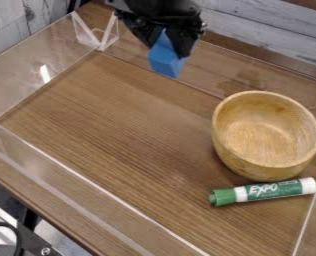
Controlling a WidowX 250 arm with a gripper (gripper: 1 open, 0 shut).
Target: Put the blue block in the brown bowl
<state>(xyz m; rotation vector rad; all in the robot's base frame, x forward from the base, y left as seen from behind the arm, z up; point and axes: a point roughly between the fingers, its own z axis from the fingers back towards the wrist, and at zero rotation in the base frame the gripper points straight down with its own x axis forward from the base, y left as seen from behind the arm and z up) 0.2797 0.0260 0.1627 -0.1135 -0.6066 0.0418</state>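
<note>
Claw (168, 42) pinching the blue block (166, 59) above the bench (107, 130); carry it high, centre over the brown bowl (266, 134), then release.

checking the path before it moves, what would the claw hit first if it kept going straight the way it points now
Probably the bare wooden tabletop. The claw, gripping the small blue rectangular block, points downward, and that block would touch first. The round light-brown wooden bowl sits off to the side, though depth is uncertain.
</note>
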